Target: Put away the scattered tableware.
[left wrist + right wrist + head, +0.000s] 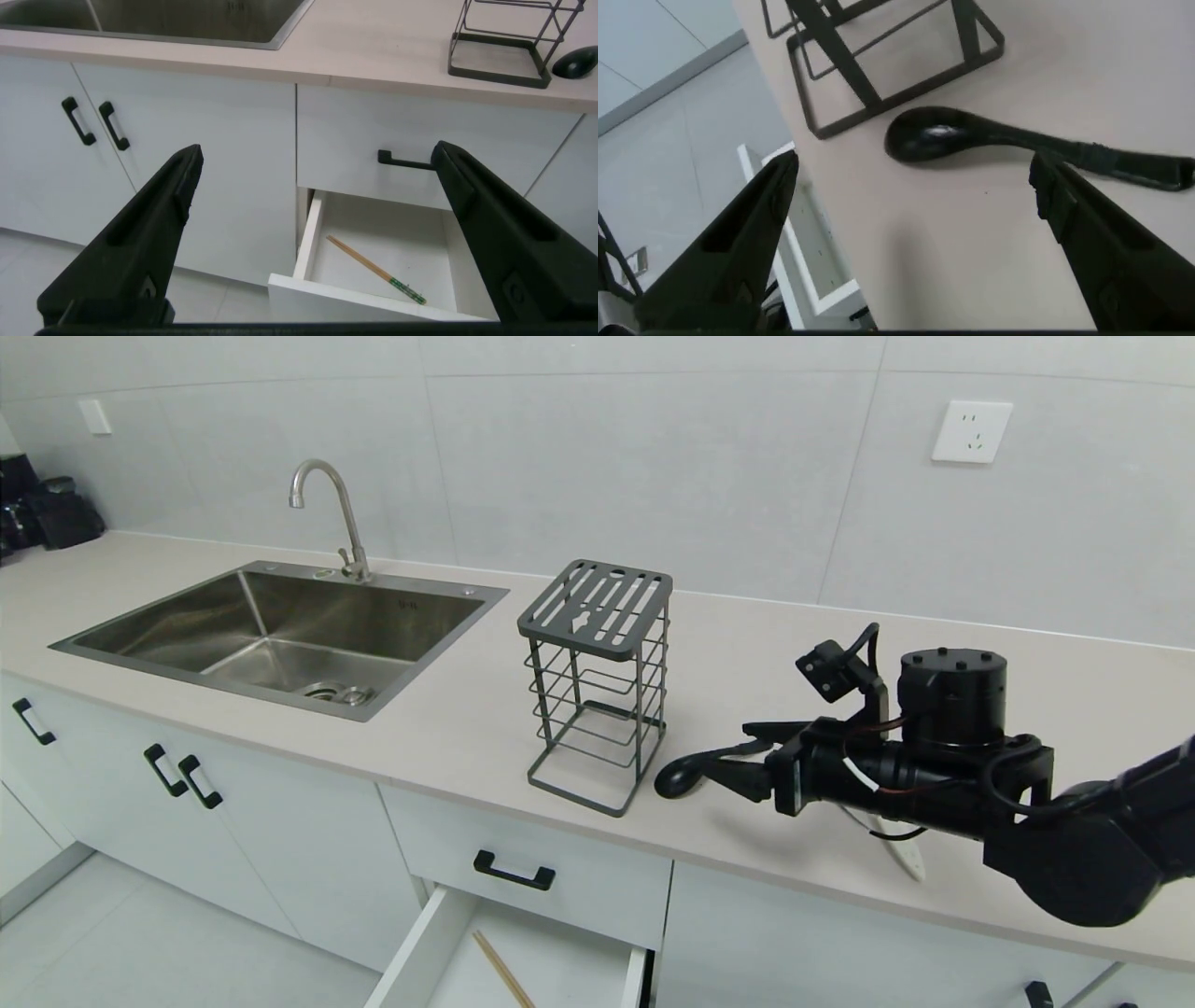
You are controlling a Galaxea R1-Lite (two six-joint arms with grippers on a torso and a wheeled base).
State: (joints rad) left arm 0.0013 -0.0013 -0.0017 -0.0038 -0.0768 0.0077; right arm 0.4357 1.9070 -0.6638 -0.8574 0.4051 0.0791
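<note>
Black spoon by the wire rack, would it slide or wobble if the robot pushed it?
Probably stiff: the black spoon keeps one straight, solid line. Its glossy surface on the smooth counter suggests it would slide easily. The rounded bowl may let it rock or swivel when nudged.

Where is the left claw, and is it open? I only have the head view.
Observer: The left claw is open, above and in front of the pulled-out white drawer under the beige counter.
Operator: What is in that drawer?
Observer: Two light wooden chopsticks with green-marked ends, lying slantwise on the drawer floor.
Operator: Is the right claw shut on the glossy black spoon?
Observer: No, it is open, fingers spread wide. The spoon lies flat on the counter ahead of them.
</note>
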